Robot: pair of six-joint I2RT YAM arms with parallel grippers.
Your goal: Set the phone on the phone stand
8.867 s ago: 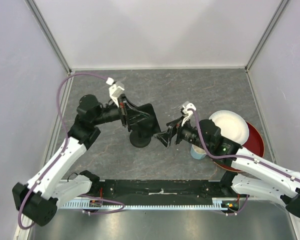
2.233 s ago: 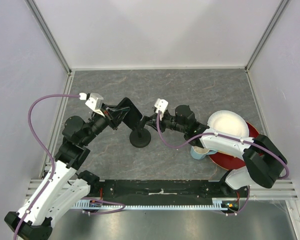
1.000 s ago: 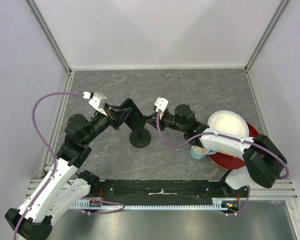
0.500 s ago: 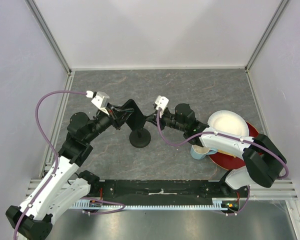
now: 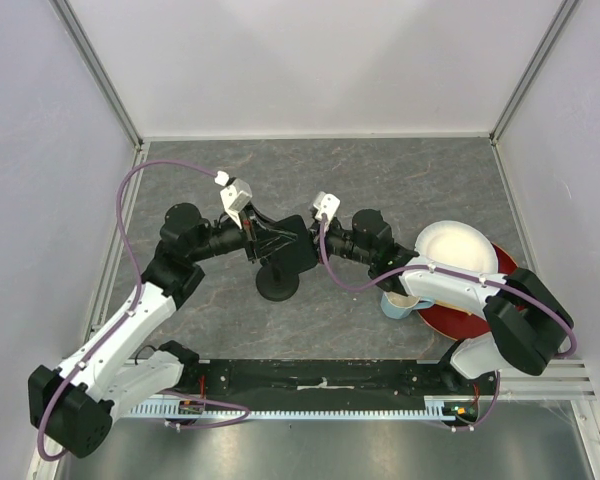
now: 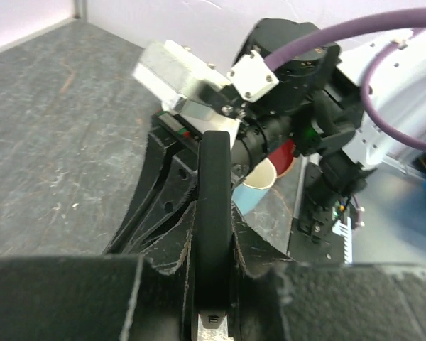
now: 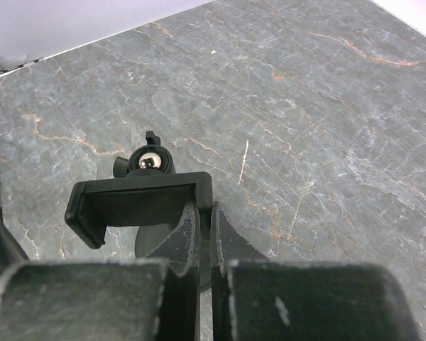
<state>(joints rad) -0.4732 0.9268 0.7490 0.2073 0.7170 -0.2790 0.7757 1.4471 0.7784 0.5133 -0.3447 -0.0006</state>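
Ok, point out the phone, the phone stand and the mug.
phone (image 6: 214, 206), left wrist view, on its thin edge facing the camera.
phone stand (image 7: 138, 200), right wrist view, on its clamp head.
mug (image 5: 393, 307), top external view, on its pale blue side.

The phone (image 5: 300, 245) is glossy black. The phone stand (image 5: 277, 285) is matte black, with a shiny silver ball (image 7: 150, 163) at its head. The table (image 5: 420, 180) is grey stone, veined white and rust. At three o'clock of the stand sit a pale blue mug (image 5: 392, 308) and a white plate (image 5: 458, 250) over a red plate (image 5: 515, 290). Purple cables (image 5: 128, 200) trail the white-and-black arms (image 5: 130, 320).
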